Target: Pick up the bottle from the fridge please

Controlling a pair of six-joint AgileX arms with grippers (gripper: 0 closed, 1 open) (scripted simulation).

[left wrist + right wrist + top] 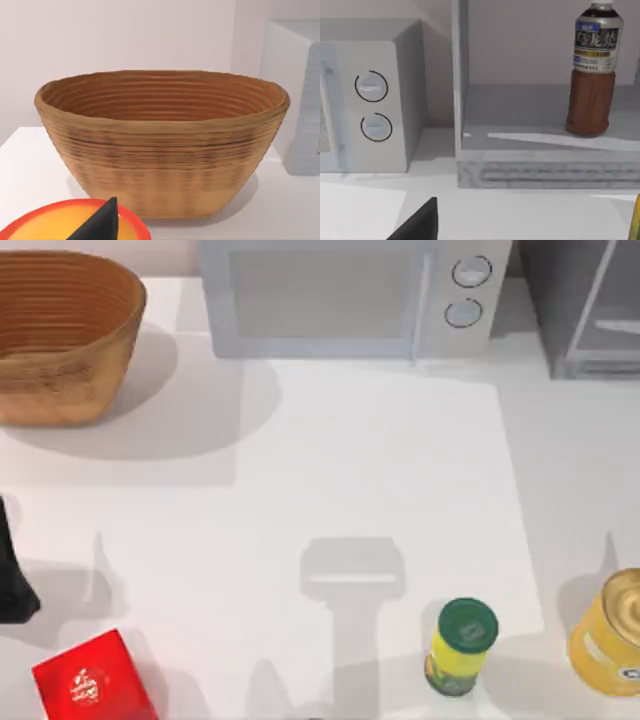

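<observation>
The bottle (592, 75), with a white cap, a dark labelled neck and a reddish-brown body, stands upright on the shelf inside the fridge (545, 172), whose interior is open to the right wrist view. In the top view the fridge (585, 310) is at the back right corner, beside the microwave. A dark part of my right gripper (420, 222) shows low in the right wrist view, well short of the fridge and apart from the bottle. My left arm (15, 570) sits at the table's left edge, and a dark part of its gripper (100, 225) faces the basket.
A white microwave (340, 295) with two dials stands at the back centre. A woven basket (60, 335) is at the back left. A red box (95, 680), a yellow-green container with a green lid (462, 645) and a yellow can (610, 635) line the front.
</observation>
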